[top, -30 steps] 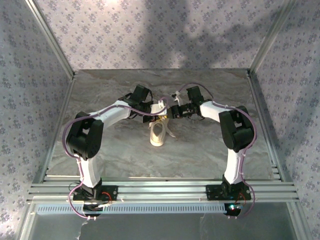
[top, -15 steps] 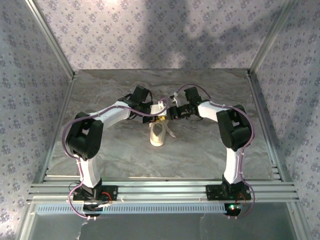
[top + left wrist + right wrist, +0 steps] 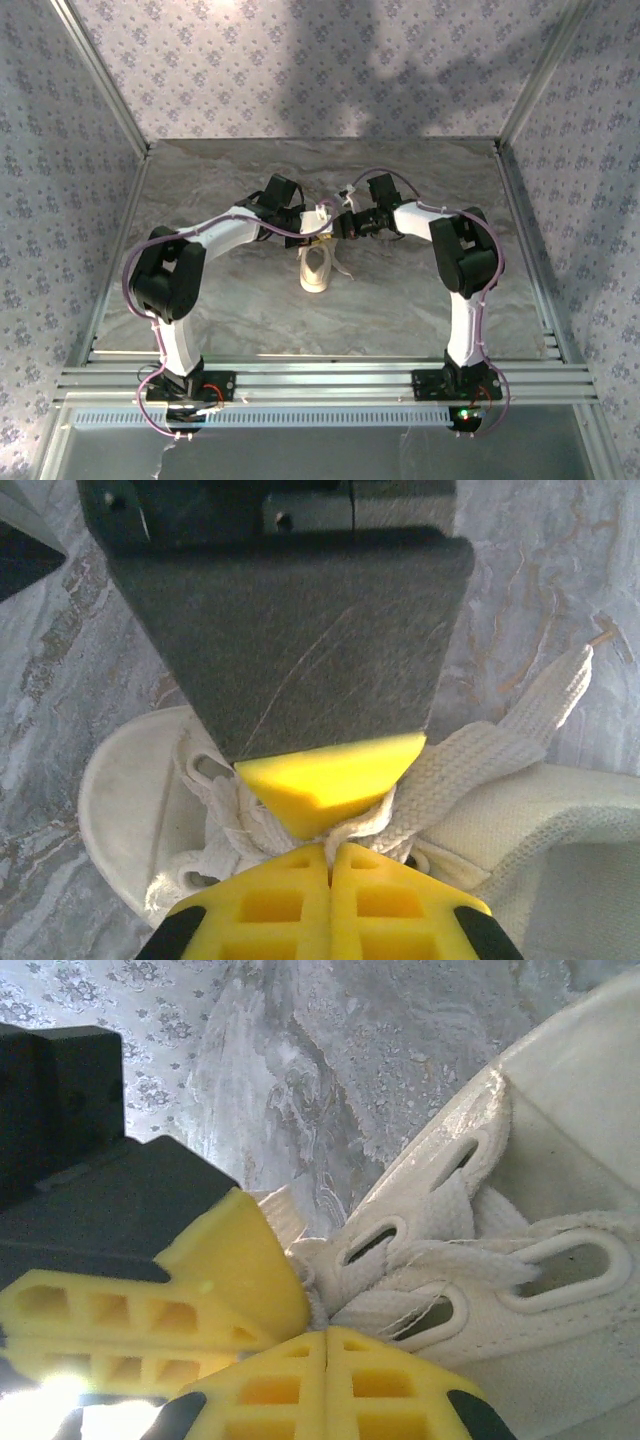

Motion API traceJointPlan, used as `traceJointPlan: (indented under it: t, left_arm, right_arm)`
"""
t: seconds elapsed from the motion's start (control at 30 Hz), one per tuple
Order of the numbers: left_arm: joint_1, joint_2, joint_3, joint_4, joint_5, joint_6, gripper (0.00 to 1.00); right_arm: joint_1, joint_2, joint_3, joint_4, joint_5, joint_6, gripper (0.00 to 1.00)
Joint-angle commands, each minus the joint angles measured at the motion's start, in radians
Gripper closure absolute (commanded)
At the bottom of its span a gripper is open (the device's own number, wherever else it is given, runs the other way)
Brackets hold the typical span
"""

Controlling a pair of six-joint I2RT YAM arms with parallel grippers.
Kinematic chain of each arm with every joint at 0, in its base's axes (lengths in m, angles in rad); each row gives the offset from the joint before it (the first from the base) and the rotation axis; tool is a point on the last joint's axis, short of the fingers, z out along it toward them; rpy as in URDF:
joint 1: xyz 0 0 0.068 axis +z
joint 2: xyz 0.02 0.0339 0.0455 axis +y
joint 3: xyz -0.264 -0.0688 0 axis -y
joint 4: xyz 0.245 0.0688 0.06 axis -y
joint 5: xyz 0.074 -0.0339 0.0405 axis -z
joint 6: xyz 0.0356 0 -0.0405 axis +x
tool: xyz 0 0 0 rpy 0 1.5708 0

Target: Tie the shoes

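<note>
The cream-white shoe [image 3: 318,266] lies mid-table with its toe towards the arms. Both grippers meet over its laced far end. My left gripper [image 3: 316,228] is shut, and in the left wrist view its yellow fingertips [image 3: 330,848] pinch a strand of the white lace [image 3: 480,762] at the eyelets. My right gripper [image 3: 336,227] comes in from the right and is also shut. In the right wrist view its tips [image 3: 327,1334] close on a frayed lace strand [image 3: 322,1302] beside the eyelet flap of the shoe [image 3: 560,1310]. The two grippers' tips touch or nearly touch.
The grey marbled table [image 3: 400,300] is walled by patterned panels, with aluminium rails [image 3: 320,380] along the near edge by the arm bases. A loose lace end [image 3: 343,268] trails on the table to the right of the shoe.
My right gripper has moved a little left towards the shoe's laces and its jaws have closed. The left gripper and the shoe have stayed in place.
</note>
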State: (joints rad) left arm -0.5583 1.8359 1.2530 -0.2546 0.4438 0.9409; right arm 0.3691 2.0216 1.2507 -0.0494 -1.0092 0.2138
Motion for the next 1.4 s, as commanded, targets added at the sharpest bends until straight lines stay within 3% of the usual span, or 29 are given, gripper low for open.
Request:
traceJointPlan:
  t: [0.0, 0.47, 0.63, 0.83, 1.37]
  left_arm:
    - [-0.012, -0.047, -0.012, 0.029, 0.014, 0.02, 0.99]
    - [-0.01, -0.056, -0.017, 0.021, -0.023, 0.029, 0.98]
    - [-0.012, -0.064, -0.016, 0.024, -0.022, 0.029, 1.0]
    - [-0.015, -0.069, -0.014, 0.023, -0.014, 0.033, 1.0]
    - [-0.021, -0.017, 0.019, -0.024, -0.051, 0.048, 0.96]
  right_arm:
    - [-0.008, -0.034, -0.029, 0.05, 0.031, 0.019, 1.0]
    - [-0.022, -0.15, -0.146, 0.153, 0.144, 0.024, 1.0]
    - [-0.023, -0.124, -0.133, 0.14, 0.122, 0.026, 1.0]
    - [-0.019, -0.054, -0.094, 0.141, 0.059, 0.063, 0.85]
    - [-0.004, -0.054, -0.082, 0.135, -0.018, 0.062, 0.81]
